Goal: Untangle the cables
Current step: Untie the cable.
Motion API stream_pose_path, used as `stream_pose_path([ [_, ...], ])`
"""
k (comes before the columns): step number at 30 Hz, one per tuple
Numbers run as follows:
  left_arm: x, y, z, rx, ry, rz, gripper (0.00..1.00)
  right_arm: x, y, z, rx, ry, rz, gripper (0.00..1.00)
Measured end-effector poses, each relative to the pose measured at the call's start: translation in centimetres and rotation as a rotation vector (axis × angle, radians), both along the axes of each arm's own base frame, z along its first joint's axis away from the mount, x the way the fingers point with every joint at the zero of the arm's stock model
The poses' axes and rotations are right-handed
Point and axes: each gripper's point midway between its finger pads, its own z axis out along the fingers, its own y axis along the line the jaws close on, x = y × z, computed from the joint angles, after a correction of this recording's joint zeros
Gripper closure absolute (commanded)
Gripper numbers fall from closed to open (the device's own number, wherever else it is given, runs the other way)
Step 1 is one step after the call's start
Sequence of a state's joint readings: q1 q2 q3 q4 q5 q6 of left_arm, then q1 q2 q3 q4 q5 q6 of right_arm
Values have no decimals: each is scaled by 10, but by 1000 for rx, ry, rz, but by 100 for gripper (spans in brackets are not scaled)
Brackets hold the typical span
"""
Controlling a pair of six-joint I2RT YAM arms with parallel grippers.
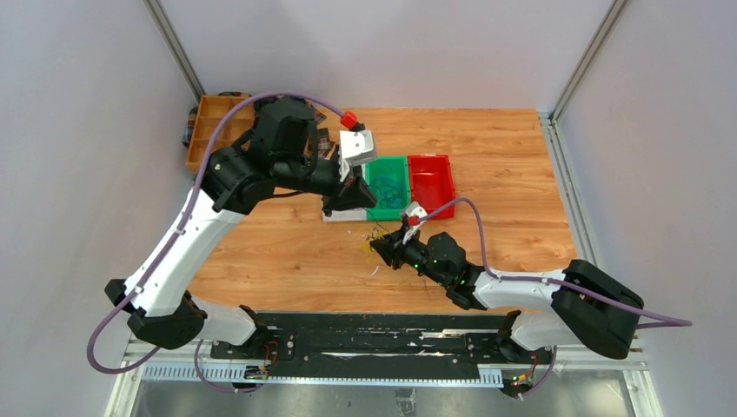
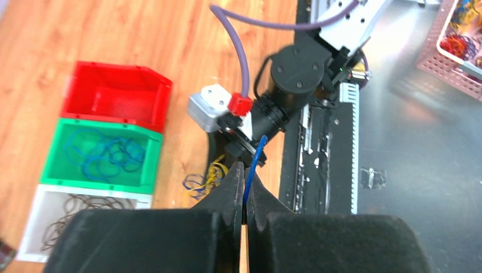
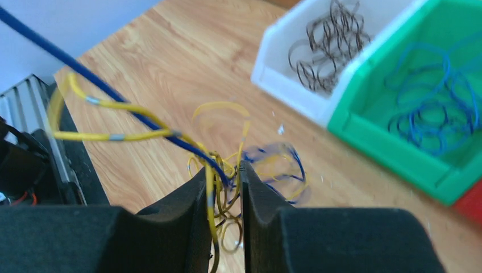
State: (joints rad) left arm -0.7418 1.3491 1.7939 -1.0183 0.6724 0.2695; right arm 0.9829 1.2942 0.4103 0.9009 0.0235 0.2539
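A: Cables (image 1: 376, 235) first: where do they lie?

B: Going down by size. The wooden counter (image 1: 513, 174) carries the bins. The left arm (image 1: 187, 243) reaches from the near left corner to the middle, with its wrist above the bins. The right arm (image 1: 521, 291) stretches from the near right, low over the wood, toward the centre.

A: And the containers?

B: An orange compartment tray (image 1: 193, 143) sits at the far left corner. Three bins stand in a row near the middle: the white bin (image 2: 42, 196) on the left, the green bin (image 2: 96, 182) between, and the red bin (image 2: 113, 94) on the right. Dark brown loops (image 2: 79, 207) lie in the white one and blue loops (image 2: 102, 153) in the green one.

A: So the unsorted ones?

B: A tangle (image 3: 273, 168) of yellow and blue strands hangs in the air on the near side of the bins, right at the tip of the right arm.

A: What about the jaws?

B: The left jaws are closed on a single blue cable (image 2: 255, 165), which runs in a straight line from them down into the tangle. The right jaws stand a narrow gap apart with yellow and blue strands running through it. I cannot tell whether they pinch anything. A yellow cable (image 3: 102, 137) loops out to the left of them and crosses the blue one.
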Motion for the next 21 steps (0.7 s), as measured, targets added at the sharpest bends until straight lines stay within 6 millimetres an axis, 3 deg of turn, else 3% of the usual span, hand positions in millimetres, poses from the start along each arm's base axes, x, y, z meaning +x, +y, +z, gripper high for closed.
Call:
stream_pose_path([
  [6, 7, 10, 39, -40, -121, 59, 100, -8, -25, -46, -59, 85, -57, 75],
  [13, 20, 26, 89, -89, -290, 160, 100, -10, -37, -66, -79, 136, -101, 64],
  [21, 31, 50, 163, -190, -503, 293, 100, -13, -46, -91, -128, 188, -124, 62],
])
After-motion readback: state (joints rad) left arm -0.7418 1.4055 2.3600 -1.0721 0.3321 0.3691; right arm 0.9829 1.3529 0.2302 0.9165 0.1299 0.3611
